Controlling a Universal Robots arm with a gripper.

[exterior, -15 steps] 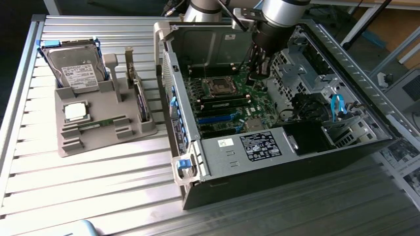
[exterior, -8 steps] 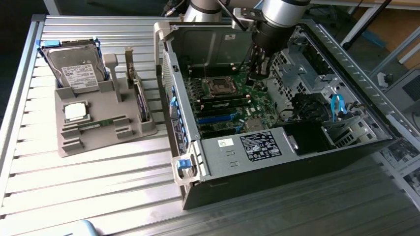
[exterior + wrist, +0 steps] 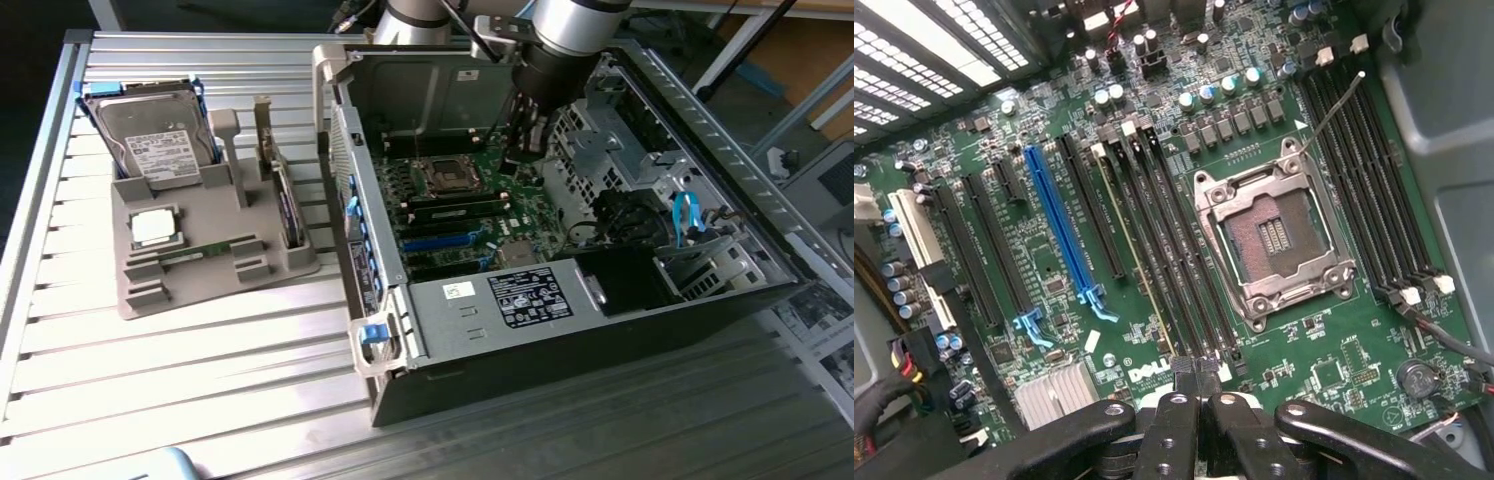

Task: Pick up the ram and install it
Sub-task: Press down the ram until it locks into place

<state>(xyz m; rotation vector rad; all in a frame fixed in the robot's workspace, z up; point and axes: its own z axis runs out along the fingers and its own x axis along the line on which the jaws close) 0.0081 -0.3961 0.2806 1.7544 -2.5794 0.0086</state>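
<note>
The ram [image 3: 203,252], a narrow green stick, lies flat in the front groove of the grey holder [image 3: 274,268], on the exterior view's left, outside the computer case [image 3: 561,335]. My gripper [image 3: 530,155] hangs inside the open case, above the motherboard and far from the ram. In the wrist view its black fingertips [image 3: 1199,372] are pressed together with nothing between them. They hover over the near end of the black memory slots [image 3: 1164,250], beside the empty CPU socket [image 3: 1274,240].
The holder also carries a hard drive [image 3: 154,140], a square silver CPU chip [image 3: 154,228] and an upright expansion card [image 3: 276,180]. A thin tan strip [image 3: 1139,250] runs along one memory slot. The case walls, drive cage and cables [image 3: 687,215] hem in the arm.
</note>
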